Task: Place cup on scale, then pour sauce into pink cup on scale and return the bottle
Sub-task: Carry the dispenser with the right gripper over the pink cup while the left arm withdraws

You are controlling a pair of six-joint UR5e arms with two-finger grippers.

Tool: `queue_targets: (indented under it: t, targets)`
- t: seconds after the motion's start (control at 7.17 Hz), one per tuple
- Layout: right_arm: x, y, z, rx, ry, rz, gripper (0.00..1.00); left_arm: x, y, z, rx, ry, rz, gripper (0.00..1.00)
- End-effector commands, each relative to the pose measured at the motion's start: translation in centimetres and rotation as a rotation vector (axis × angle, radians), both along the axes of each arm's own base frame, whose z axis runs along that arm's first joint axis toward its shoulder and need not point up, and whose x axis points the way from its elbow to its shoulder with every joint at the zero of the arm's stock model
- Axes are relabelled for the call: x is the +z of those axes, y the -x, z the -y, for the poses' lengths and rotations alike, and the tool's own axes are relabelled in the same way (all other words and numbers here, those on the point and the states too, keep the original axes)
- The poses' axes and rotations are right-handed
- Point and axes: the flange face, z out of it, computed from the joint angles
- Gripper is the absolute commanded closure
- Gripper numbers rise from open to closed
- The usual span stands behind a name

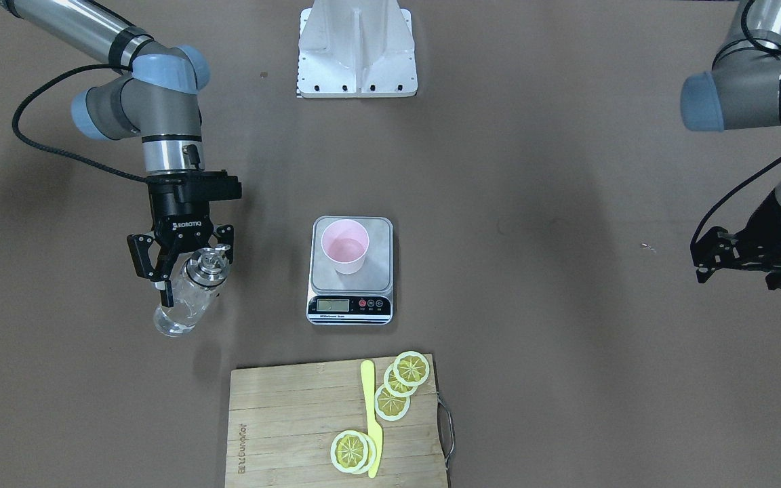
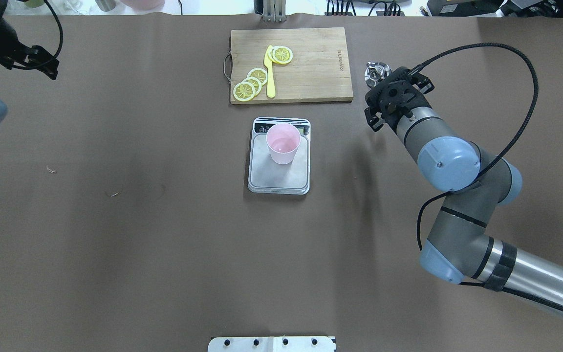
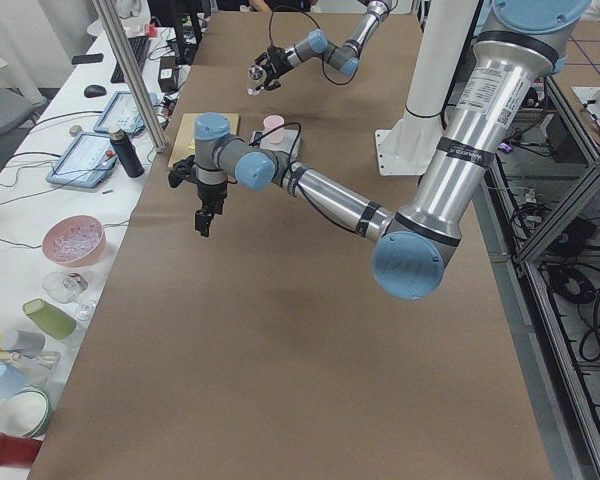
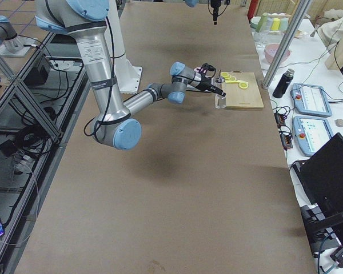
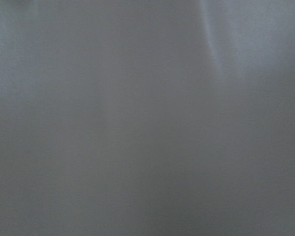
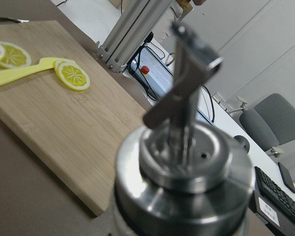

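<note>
The pale pink cup (image 1: pixel 345 247) stands upright on the steel platform of the scale (image 1: pixel 378 271) at the table's middle; it also shows in the overhead view (image 2: pixel 283 143) on the scale (image 2: pixel 271 178). My right gripper (image 1: pixel 195 279) is shut on the clear glass bottle (image 1: pixel 180 312), whose metal cap and spout (image 6: pixel 187 162) fill the right wrist view. The bottle (image 2: pixel 377 72) is held tilted, low over the table, beside the cutting board's end and well apart from the scale. My left gripper (image 1: pixel 702 257) hangs open and empty far out at the other side.
A wooden cutting board (image 1: pixel 282 420) with lemon slices (image 1: pixel 401 383) and a yellow knife (image 1: pixel 371 420) lies just beyond the scale. The white robot base plate (image 1: pixel 356 47) is at the near edge. The left wrist view shows only blurred grey.
</note>
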Motion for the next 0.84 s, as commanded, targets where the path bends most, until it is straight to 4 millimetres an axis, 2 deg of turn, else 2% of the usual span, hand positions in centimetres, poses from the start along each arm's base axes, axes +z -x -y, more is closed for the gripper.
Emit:
queue_targets:
  t: [0.0, 0.14, 0.28, 0.42, 0.7]
  targets:
    - [-1.4, 1.7, -2.4, 0.010, -0.066, -0.243, 1.00, 1.3, 0.9, -0.3, 0.003, 0.007, 0.011, 0.01]
    - [-3.1, 1.0, -2.8, -0.017, -0.084, -0.380, 1.00, 1.4, 0.8, -0.3, 0.004, 0.009, 0.012, 0.01]
    - [-5.0, 1.1, -3.2, -0.038, -0.092, -0.496, 1.00, 2.0, 0.8, -0.1, 0.006, 0.020, 0.017, 0.01]
    - [-6.6, 2.8, -4.1, -0.051, -0.092, -0.594, 1.00, 2.9, 0.7, 0.1, 0.006, 0.035, 0.025, 0.01]
    - [-6.3, 5.1, -6.6, -0.041, -0.126, -0.652, 1.00, 3.6, 0.5, 0.2, 0.008, 0.048, 0.030, 0.01]
